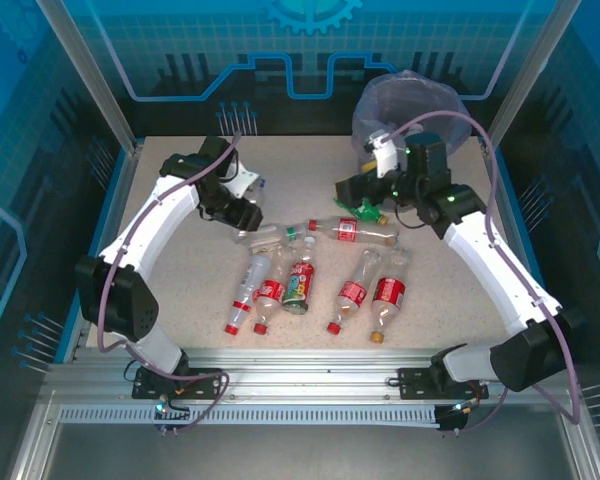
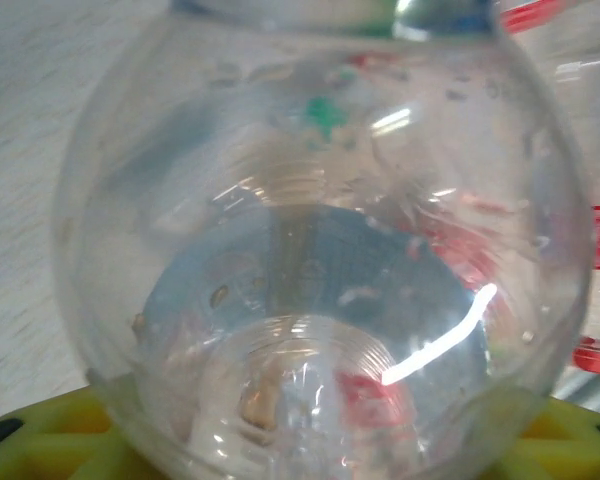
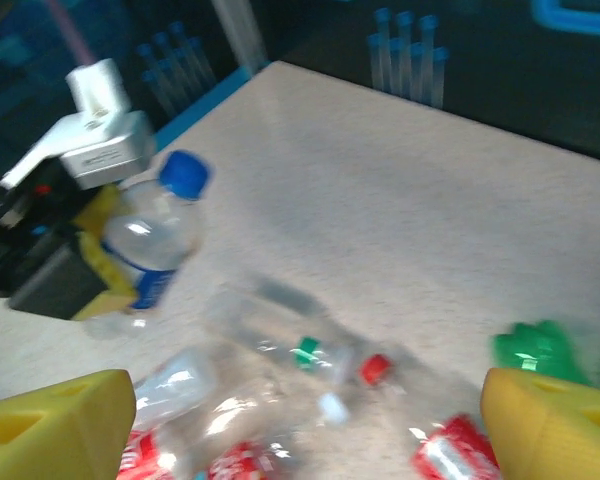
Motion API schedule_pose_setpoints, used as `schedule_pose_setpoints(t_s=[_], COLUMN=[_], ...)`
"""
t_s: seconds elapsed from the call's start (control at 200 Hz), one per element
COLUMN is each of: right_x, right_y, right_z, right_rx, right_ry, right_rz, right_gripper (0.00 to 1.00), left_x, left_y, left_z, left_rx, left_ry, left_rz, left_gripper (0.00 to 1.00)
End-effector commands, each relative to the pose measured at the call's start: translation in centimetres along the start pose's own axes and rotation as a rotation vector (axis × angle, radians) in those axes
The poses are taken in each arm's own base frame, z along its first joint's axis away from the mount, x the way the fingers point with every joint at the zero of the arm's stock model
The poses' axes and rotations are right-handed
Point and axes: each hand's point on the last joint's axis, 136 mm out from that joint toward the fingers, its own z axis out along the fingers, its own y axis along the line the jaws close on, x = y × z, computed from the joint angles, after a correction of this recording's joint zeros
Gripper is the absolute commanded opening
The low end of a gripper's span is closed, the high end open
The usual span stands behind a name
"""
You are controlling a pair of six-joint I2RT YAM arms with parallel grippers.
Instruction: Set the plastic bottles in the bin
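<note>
Grasp step: grips blue-labelled bottle (image 3: 155, 235) w/ L gripper (image 1: 242, 208), fingers (image 2: 65, 440) pinched on its body, left of centre. Holds R gripper (image 3: 305, 410) wide open, empty, nr green bottle (image 3: 535, 350). Next: calls for pass to R gripper & carry to bin (image 1: 410, 100), far right.

Location type: robotics laboratory test cell.

Indicators:
- The table (image 1: 200, 290) is a speckled work surface boxed in by aluminium-profile posts (image 1: 90, 75).
- The posts carry translucent blue panels (image 1: 310, 60) printed with a gear emblem (image 1: 312, 10) and circuit-style line graphics.
- Slotted aluminium rails (image 1: 300, 365) run along the near edge of the table. The bases of the left arm (image 1: 165, 215) and the right arm (image 1: 500, 265) are bolted to them.
- Exposed purple cables (image 1: 102, 310) loop from the bases up along both arms.
</note>
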Motion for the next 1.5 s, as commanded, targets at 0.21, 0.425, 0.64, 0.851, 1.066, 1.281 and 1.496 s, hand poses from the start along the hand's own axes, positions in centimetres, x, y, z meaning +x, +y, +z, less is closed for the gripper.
schedule_pose_setpoints(t_s=[0.21,0.425,0.64,0.851,1.066,1.281,1.496], right_x=[0.4,-0.4,-0.6,-0.7,-0.3,-0.2,-0.4], right_y=[4.1,6.1,6.3,6.6,7.0,6.6,6.1], right_z=[4.3,7.0,9.2,11.3,12.3,12.2,11.8], right_rx=[-0.272,-0.387,-0.403,-0.443,-0.437,-0.405,-0.361], right_ry=[-0.029,-0.043,-0.033,-0.026,0.008,0.009,0.002], right_rz=[0.142,0.171,0.211,0.271,0.263,0.255,0.244], right_gripper=[0.87,0.83,0.82,0.79,0.68,0.56,0.51], left_x=[-3.3,-3.7,-3.8,-3.8,-3.9,-4.0,-4.1], left_y=[-8.1,-9.2,-9.6,-9.7,-9.6,-9.2,-8.9], left_z=[-2.2,-1.8,-1.6,-2.0,-2.1,-1.9,-2.1], left_rx=[0.476,0.592,0.644,0.637,0.618,0.590,0.552], left_ry=[-0.231,-0.192,-0.257,-0.294,-0.318,-0.324,-0.339], left_rz=[0.075,0.029,0.058,0.087,0.094,0.093,0.093], left_gripper=[0.57,0.56,0.57,0.57,0.58,0.59,0.70])
